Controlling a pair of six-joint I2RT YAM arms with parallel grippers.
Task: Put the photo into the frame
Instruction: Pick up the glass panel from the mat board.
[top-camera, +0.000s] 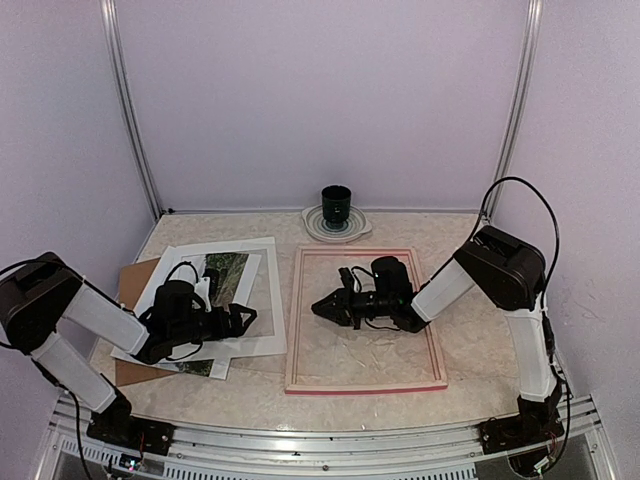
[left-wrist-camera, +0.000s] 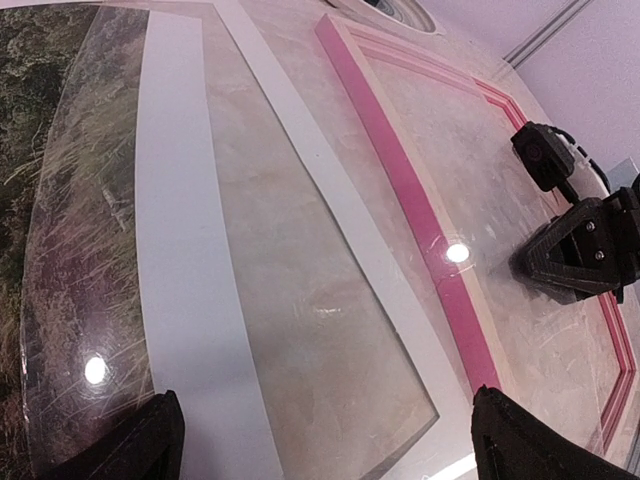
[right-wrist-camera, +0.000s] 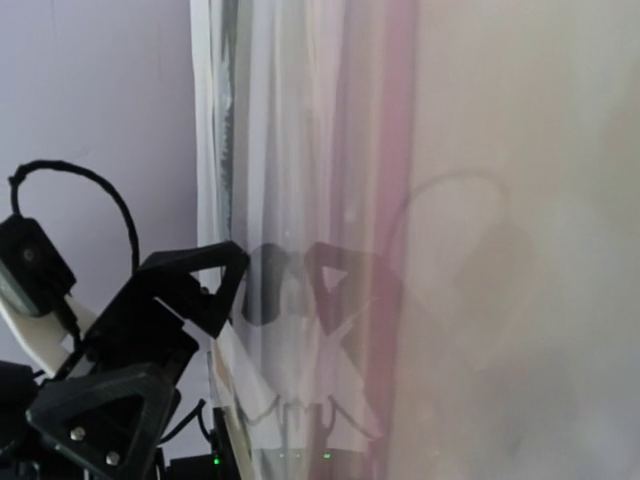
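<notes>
Photo (top-camera: 228, 268) on the worktop left of the frame (top-camera: 366, 388), largely hidden under white mat board (top-camera: 265, 300) and left arm, left fingers (left-wrist-camera: 140, 445) spread wide above it, right fingers (top-camera: 330, 303) pressed near together inside the frame, own view blurred, any grip unclear.

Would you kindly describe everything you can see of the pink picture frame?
The large rectangular picture frame has a narrow bright pink rim with a paler inner step, looking like painted wood. It lies flat on the marbled table, right of the white mat board, tabletop showing through its opening. The right end effector hangs over that opening; contact cannot be judged.
</notes>
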